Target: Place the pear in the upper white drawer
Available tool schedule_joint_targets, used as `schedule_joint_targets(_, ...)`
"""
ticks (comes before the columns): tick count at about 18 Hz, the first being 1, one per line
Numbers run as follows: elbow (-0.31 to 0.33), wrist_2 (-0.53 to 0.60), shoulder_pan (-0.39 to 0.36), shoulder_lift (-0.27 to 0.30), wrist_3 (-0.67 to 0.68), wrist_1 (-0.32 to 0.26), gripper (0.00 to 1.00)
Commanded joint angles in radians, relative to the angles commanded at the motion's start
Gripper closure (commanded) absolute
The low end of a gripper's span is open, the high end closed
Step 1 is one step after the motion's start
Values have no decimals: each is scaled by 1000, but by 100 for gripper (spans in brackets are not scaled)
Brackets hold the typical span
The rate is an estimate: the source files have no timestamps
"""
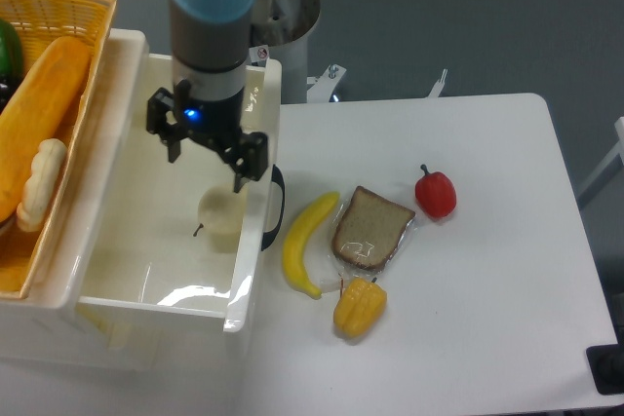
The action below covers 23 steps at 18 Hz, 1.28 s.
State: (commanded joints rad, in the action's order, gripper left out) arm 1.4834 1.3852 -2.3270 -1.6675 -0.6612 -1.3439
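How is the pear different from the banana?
The pear is pale cream and round; the banana is bright yellow, long and curved. The pear sits inside the white drawer, just under the pincer; the banana lies out on the table, beside the slice of bread. The pear shows a thin dark stem; the banana has none that I can see. Both are fruit.

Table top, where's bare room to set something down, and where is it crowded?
Bare patches on the table: right of the red pepper, and the front strip below the yellow pepper. Crowded: the cluster of banana, bread slice and both peppers beside the white drawer.
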Motion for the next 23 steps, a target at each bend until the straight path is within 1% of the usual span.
schedule_joint_targets(5, 14, 49, -92, 6, -1, 0, 0)
schedule_joint_targets(9, 15, 54, -169, 6, -3, -4, 0)
schedule_joint_targets(14, 23, 57, -285, -6, -11, 0, 0)
schedule_joint_targets(16, 38, 93, -325, -12, -67, 0, 0)
schedule_joint_targets(19, 49, 109, -379, -24, -179, -5, 0)
schedule_joint_targets(21, 49, 115, -414, -50, -204, 0, 0)
schedule_joint_targets(23, 43, 133, -431, -81, -233, 2, 0)
